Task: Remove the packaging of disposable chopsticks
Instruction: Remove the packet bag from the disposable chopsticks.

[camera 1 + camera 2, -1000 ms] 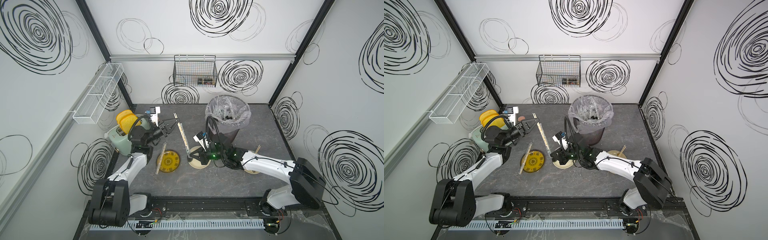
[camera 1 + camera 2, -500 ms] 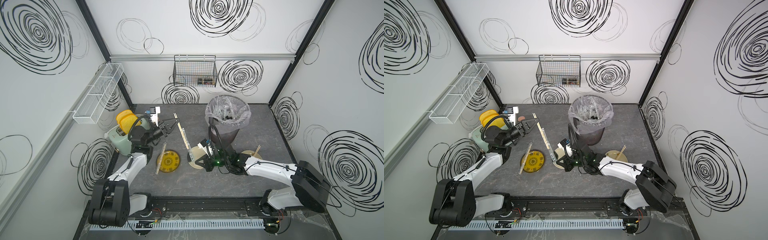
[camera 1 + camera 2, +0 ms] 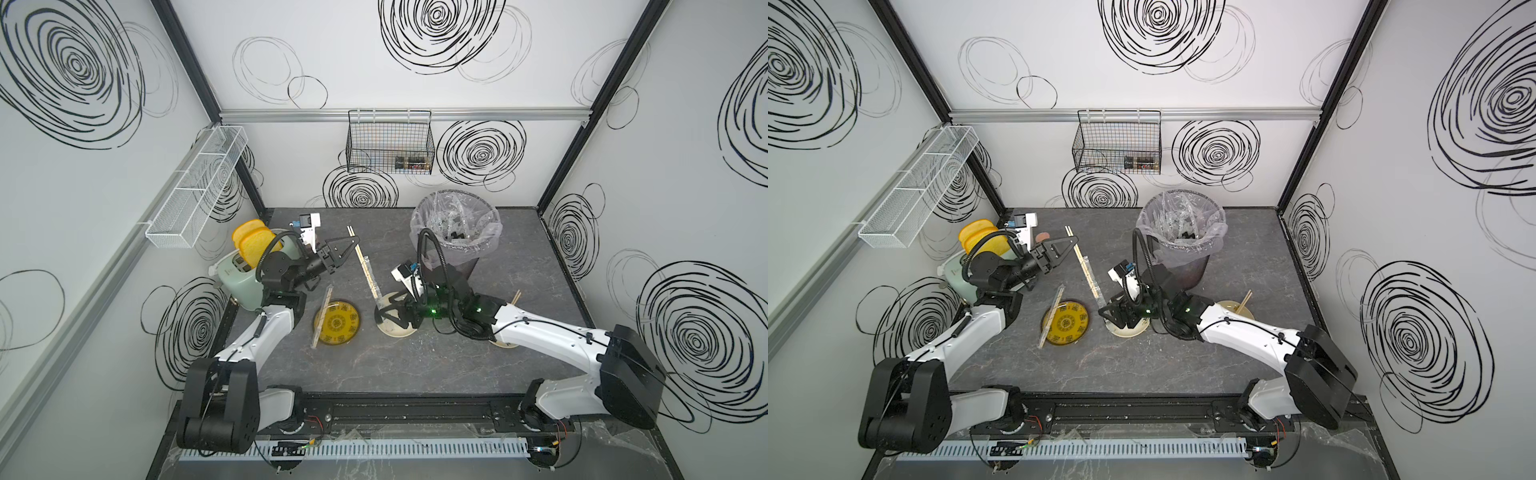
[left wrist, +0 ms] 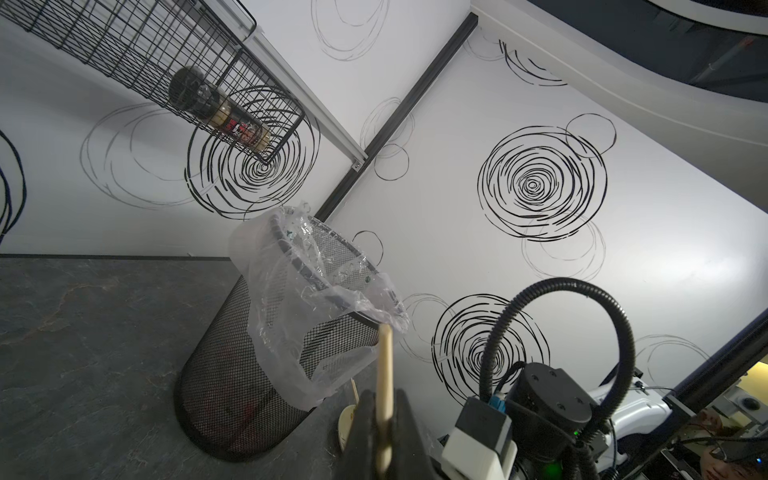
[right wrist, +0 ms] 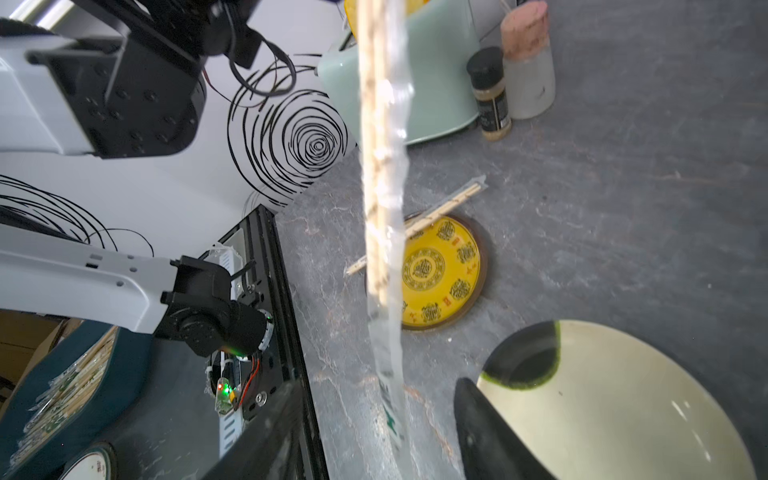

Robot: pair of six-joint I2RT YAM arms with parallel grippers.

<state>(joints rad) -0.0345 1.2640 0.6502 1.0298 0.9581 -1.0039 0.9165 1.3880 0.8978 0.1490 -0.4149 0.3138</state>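
Note:
My left gripper (image 3: 353, 243) (image 4: 384, 419) is shut on the upper part of a pair of disposable chopsticks (image 3: 355, 245) (image 4: 385, 365), held slanting down over the table. Clear packaging (image 3: 371, 278) (image 5: 388, 353) still sheathes their lower part and hangs past the tips. Its printed end dangles between the fingers of my right gripper (image 3: 388, 312) (image 5: 386, 440), which is open well above a cream plate (image 3: 395, 331), untouched by either finger. A second wrapped pair (image 3: 322, 316) (image 5: 419, 224) lies across a yellow plate's (image 3: 338, 326) edge. A bare pair (image 3: 515, 297) rests on a plate partly hidden under my right arm.
A mesh bin with a clear liner (image 3: 455, 232) stands behind my right gripper. A green toaster holding yellow toast (image 3: 239, 278) sits at the left beside two small jars (image 5: 528, 62). A wire basket (image 3: 388, 143) hangs on the back wall.
The right gripper's jaws went from shut on the sleeve's lower end to open, and that arm ended up close to where it had been. The left gripper kept its hold.

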